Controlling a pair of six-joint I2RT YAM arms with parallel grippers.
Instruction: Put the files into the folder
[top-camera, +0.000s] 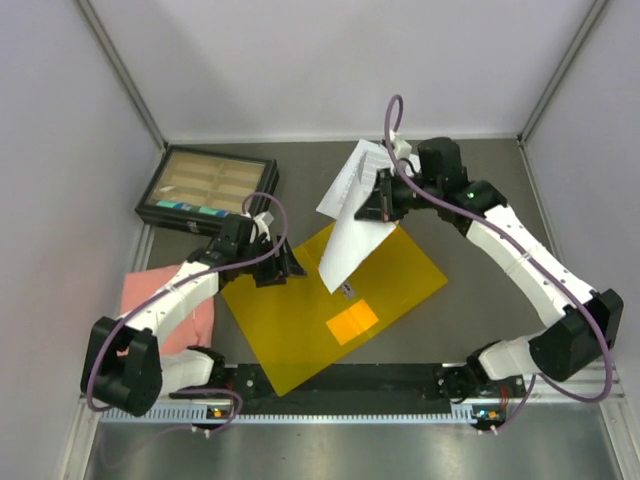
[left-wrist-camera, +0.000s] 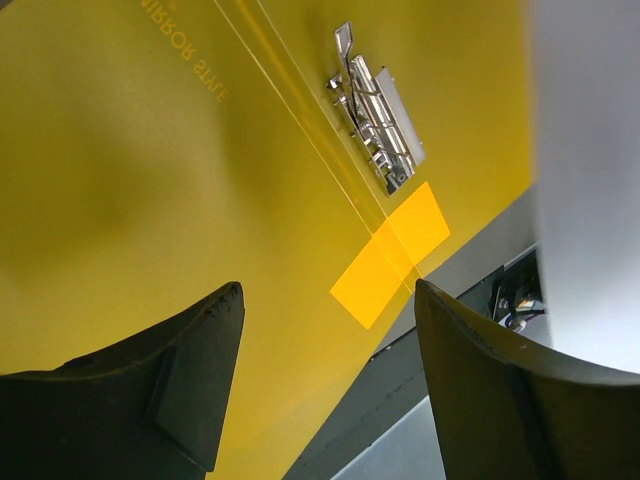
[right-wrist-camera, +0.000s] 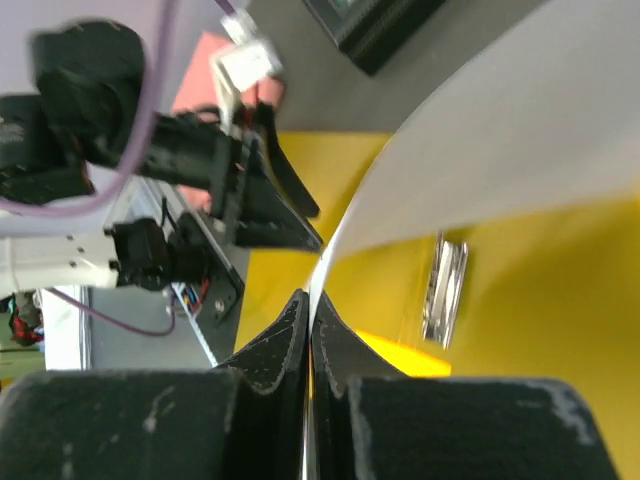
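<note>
The yellow folder (top-camera: 290, 335) lies flat on the dark table, with its metal clip (left-wrist-camera: 375, 125) and orange pocket (top-camera: 353, 322) showing. My right gripper (right-wrist-camera: 308, 305) is shut on the edge of the white files (top-camera: 350, 235), which hang curved above the folder's far part near the clip (right-wrist-camera: 447, 285). My left gripper (left-wrist-camera: 325, 300) is open over the folder's left side, with the yellow sheet (left-wrist-camera: 150, 150), orange pocket and table edge showing between its fingers. The top view places this gripper (top-camera: 285, 265) at the folder's far-left edge.
A black compartment box (top-camera: 208, 188) stands at the back left. A pink cloth (top-camera: 165, 300) lies left of the folder, under the left arm. A black rail (top-camera: 350, 385) runs along the near edge. Grey walls close in the left, back and right.
</note>
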